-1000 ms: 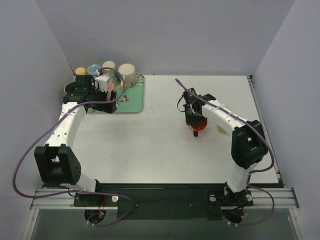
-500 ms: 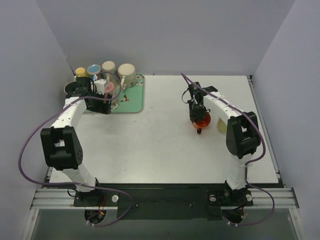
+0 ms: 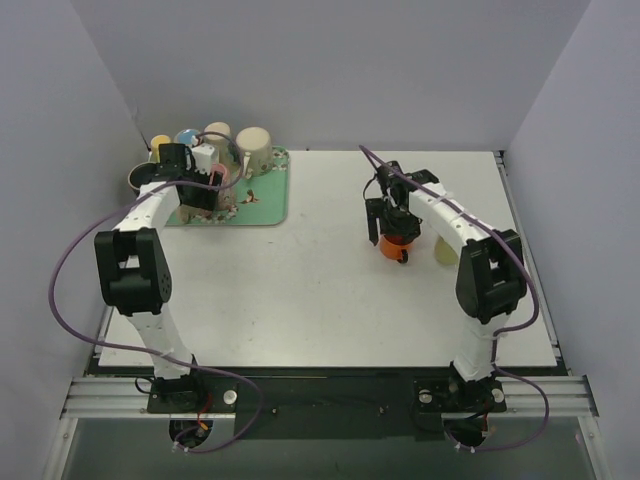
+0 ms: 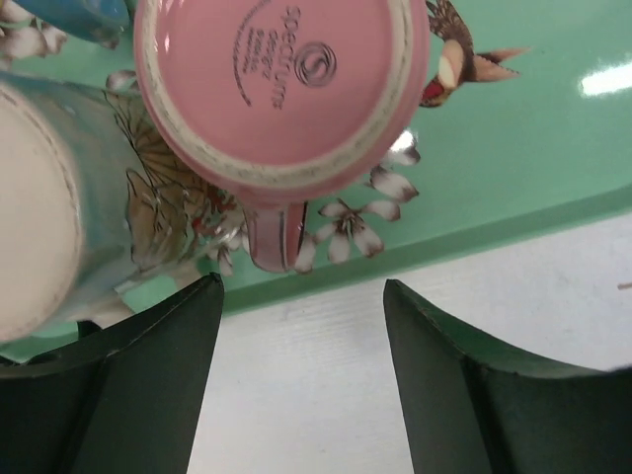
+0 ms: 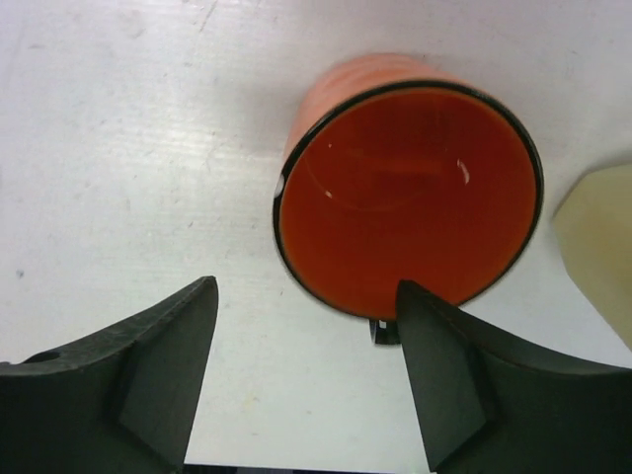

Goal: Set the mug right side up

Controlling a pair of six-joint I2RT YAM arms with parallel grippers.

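An orange mug (image 3: 398, 243) (image 5: 410, 197) with a black rim stands on the white table, mouth up. My right gripper (image 3: 388, 222) (image 5: 304, 286) hangs just above it, open, with the mug's near rim beside the right finger and nothing held. On the green floral tray (image 3: 265, 200) (image 4: 513, 148) a pink mug (image 3: 217, 176) (image 4: 281, 79) stands upside down, its base toward the left wrist camera and its handle pointing at my left gripper (image 3: 200, 195) (image 4: 301, 283). That gripper is open and empty, a short way off the handle, over the tray's edge.
A blue flowered mug (image 4: 59, 197) stands upside down next to the pink one. Several more mugs (image 3: 253, 145) crowd the tray's back and a dark bowl (image 3: 140, 178) sits at its left. A pale yellow object (image 3: 444, 250) (image 5: 597, 237) lies right of the orange mug.
My right gripper has opened and let go of the orange mug, which now stands mouth up on the table. My left gripper has drawn in toward the pink mug and narrowed a little.
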